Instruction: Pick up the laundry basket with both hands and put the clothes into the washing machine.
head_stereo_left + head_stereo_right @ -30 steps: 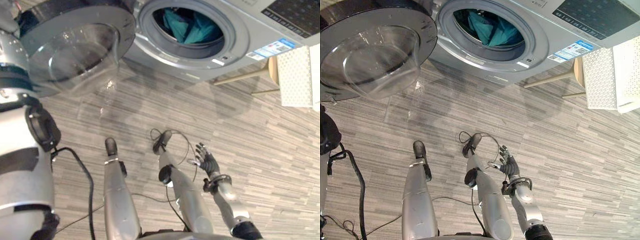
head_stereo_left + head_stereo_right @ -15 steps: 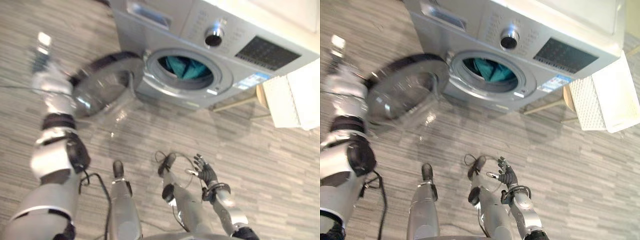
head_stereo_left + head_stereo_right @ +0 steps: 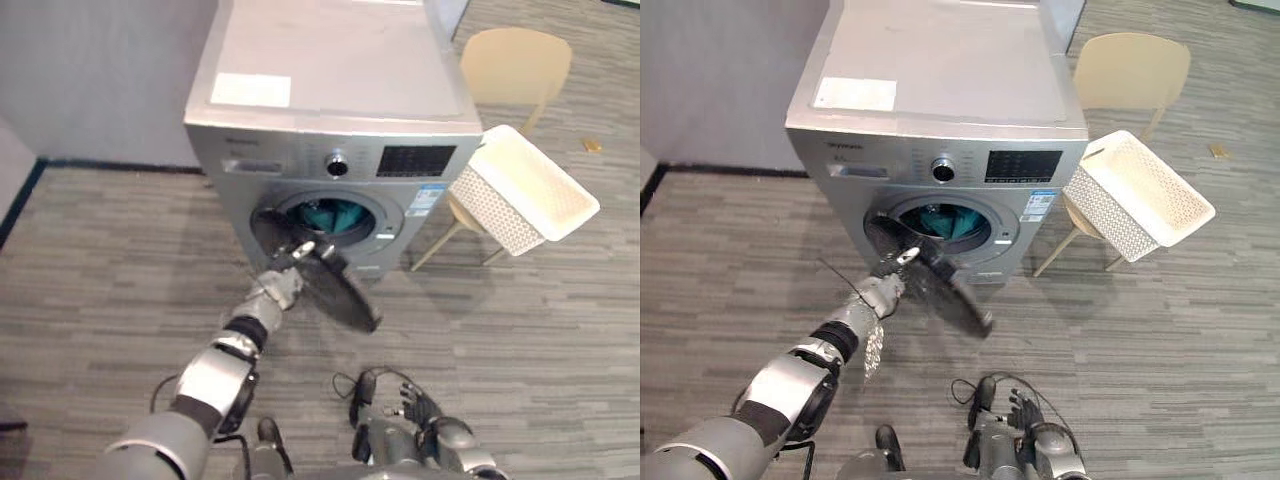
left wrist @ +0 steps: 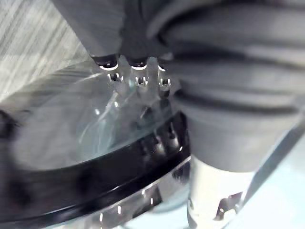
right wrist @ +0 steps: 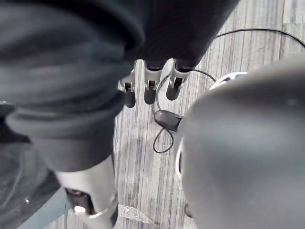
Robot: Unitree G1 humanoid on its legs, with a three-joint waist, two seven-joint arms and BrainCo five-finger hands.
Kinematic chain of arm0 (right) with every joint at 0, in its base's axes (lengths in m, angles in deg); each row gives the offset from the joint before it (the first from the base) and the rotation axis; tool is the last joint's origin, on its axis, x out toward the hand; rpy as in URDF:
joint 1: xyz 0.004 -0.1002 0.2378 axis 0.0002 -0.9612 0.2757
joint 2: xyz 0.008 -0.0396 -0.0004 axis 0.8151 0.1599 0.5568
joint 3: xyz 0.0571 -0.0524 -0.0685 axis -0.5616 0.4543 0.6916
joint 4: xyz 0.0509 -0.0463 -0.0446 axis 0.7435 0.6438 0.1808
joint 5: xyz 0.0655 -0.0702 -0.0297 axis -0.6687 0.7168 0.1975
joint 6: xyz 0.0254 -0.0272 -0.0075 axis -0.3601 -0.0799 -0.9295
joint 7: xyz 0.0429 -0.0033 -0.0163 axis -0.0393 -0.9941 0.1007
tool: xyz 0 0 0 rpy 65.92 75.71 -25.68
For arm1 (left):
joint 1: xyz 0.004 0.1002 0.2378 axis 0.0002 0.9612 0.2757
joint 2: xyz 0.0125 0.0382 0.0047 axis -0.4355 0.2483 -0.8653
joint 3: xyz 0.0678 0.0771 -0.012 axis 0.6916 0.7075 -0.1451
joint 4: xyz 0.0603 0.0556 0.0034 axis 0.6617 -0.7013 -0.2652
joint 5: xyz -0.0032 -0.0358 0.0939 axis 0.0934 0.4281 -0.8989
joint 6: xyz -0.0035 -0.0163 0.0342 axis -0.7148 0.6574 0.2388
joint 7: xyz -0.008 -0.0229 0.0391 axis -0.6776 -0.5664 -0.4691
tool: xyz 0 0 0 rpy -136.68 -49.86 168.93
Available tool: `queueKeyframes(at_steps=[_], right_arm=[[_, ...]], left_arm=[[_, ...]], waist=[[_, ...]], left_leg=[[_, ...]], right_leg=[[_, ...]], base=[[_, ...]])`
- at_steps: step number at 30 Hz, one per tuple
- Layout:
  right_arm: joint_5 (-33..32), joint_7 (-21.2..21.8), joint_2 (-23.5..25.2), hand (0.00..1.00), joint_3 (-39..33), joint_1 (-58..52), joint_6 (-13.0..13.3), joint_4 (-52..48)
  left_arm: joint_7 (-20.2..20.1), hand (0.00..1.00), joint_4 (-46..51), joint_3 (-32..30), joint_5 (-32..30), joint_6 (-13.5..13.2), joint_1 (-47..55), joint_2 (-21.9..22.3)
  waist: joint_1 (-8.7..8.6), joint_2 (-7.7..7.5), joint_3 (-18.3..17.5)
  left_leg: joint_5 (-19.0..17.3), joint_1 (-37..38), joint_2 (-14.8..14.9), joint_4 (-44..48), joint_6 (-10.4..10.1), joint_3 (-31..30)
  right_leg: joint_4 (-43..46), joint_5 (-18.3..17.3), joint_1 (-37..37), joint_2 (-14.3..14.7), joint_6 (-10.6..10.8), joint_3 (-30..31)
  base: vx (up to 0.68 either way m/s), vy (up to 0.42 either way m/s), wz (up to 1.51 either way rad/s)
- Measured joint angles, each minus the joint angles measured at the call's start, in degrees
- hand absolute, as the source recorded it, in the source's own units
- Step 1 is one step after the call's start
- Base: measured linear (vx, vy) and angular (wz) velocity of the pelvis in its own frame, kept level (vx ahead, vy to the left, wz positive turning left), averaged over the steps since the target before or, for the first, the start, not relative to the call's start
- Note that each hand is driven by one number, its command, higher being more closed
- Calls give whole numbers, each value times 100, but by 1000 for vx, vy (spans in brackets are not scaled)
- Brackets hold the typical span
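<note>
Left hand (image 3: 278,290): fingers straight, tips flat on door (image 3: 335,290) glass, so pushing rather than gripping, likely to close it. Clothes (image 3: 330,215) in washer (image 3: 330,90) drum, just beyond hand. Basket (image 3: 490,205) parked on chair (image 3: 510,65), well right of hand. Right hand (image 3: 420,408) low, fingers loose, idle.

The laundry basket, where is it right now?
In the left eye view the white laundry basket sits tilted on the beige chair, right of the washing machine.

We can read no print: the washing machine (image 3: 340,110) bears a white label (image 3: 251,90) on top and a blue-and-white sticker (image 3: 430,198) in front, both too small.
</note>
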Motion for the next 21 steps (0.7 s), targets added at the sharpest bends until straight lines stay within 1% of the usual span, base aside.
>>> queueKeyframes(at_steps=[1, 3, 4, 6, 8, 10, 11, 12, 13, 15, 16, 17, 18, 19, 20, 21], right_arm=[[71, -3, -26, 0, 2, -13, -4, 64], [127, -19, -96, 0, 2, -79, 13, 81], [126, -22, -107, 0, -2, -100, 42, 100], [182, -37, -151, 0, 7, -95, 120, 119], [194, -42, -149, 0, 7, -92, 147, 161], [194, -51, -150, 0, 7, -92, 191, 169], [188, -59, -151, 0, 10, -93, 280, 211], [178, -75, -153, 0, 14, -98, 336, 229], [176, -78, -151, 0, 25, -97, 353, 248], [175, -80, -140, 0, 54, -110, 379, 272], [175, -83, -139, 0, 59, -127, 412, 272], [175, -98, -139, 0, 62, -134, 440, 273], [171, -155, -136, 0, 67, -157, 509, 274], [159, -170, -136, 0, 72, -160, 547, 275], [150, -174, -144, 0, 68, -171, 564, 276], [111, -191, -160, 0, 66, -176, 578, 293]], left_arm=[[5, 0, 376, 66, 52, -57, 12, 102], [-3, 0, 1356, 425, 386, -381, 151, 320], [-17, 0, 1700, 617, 460, -493, 230, 454], [-6, 0, 2200, 818, 424, -650, 470, 598], [-1, 0, 2516, 917, 280, -706, 785, 594], [-15, 0, 2746, 957, -43, -719, 1224, 510], [-45, 0, 3001, 1133, -396, -722, 1862, 297], [-199, 0, 3065, 1138, -712, -721, 2278, 151], [-268, 0, 3068, 1120, -834, -720, 2505, 58], [-440, 0, 3089, 1061, -1199, -726, 3074, -172], [-564, 0, 3207, 945, -1410, -738, 3472, -280], [-644, 0, 3243, 851, -1490, -781, 3677, -319], [-774, 0, 3242, 659, -1606, -878, 4029, -399], [-894, 0, 3234, 439, -1640, -953, 4352, -422], [-922, 0, 3220, 305, -1694, -1004, 4541, -422], [-924, 0, 3211, 203, -1767, -1073, 4661, -412]], waist=[[-35, 74, -20], [-55, 235, -64], [-56, 295, -88], [-54, 359, -105], [-54, 378, -115], [-54, 382, -112], [-47, 410, -94], [-39, 421, -86], [-23, 422, -84], [76, 425, -74], [113, 428, -68], [122, 426, -62], [143, 419, -50], [219, 411, -18], [295, 416, 20], [307, 425, 35]], left_leg=[[1, 19, -22, -37, 1, -33], [2, 77, -77, -127, 3, -111], [2, 162, -109, -207, 3, -158], [1, 278, -141, -303, 4, -181], [1, 318, -164, -374, 4, -191], [1, 332, -171, -400, 5, -220], [1, 389, -171, -428, 5, -327], [1, 413, -170, -440, 5, -378], [1, 423, -172, -449, 6, -433], [1, 482, -176, -471, 7, -552], [-3, 513, -179, -471, 12, -677], [-7, 524, -183, -471, 17, -734], [-13, 530, -204, -462, 27, -862], [-58, 507, -226, -377, 89, -1006], [-102, 411, -242, -250, 149, -1123], [-139, 324, -256, -137, 180, -1248]], right_leg=[[-57, 26, 49, -3, 28, -37], [-168, 56, 157, -17, 60, -126], [-241, 59, 263, -17, 65, -139], [-278, 63, 363, -12, 72, -149], [-281, 63, 372, -4, 73, -152], [-284, 62, 390, 6, 74, -169], [-287, 56, 477, 15, 73, -242], [-292, 56, 522, 18, 73, -279], [-292, 56, 547, 18, 73, -297], [-296, 55, 655, 17, 74, -341], [-298, 49, 728, 14, 83, -436], [-299, 35, 773, 6, 101, -488], [-299, -20, 864, -21, 173, -591], [-299, -95, 976, -57, 257, -690], [-298, -149, 1063, -91, 325, -805], [-298, -184, 1112, -123, 365, -943]], base=[[61, 35, 11], [93, 53, 15], [102, 66, 15], [79, 60, 8], [58, 37, 2], [73, 33, 9], [89, 39, 19], [86, 41, 23], [51, 33, 22], [50, 38, 24], [40, 32, 26], [38, 41, 41], [31, 46, 55], [12, 47, 66], [-21, 32, 64], [-42, 50, 94]])
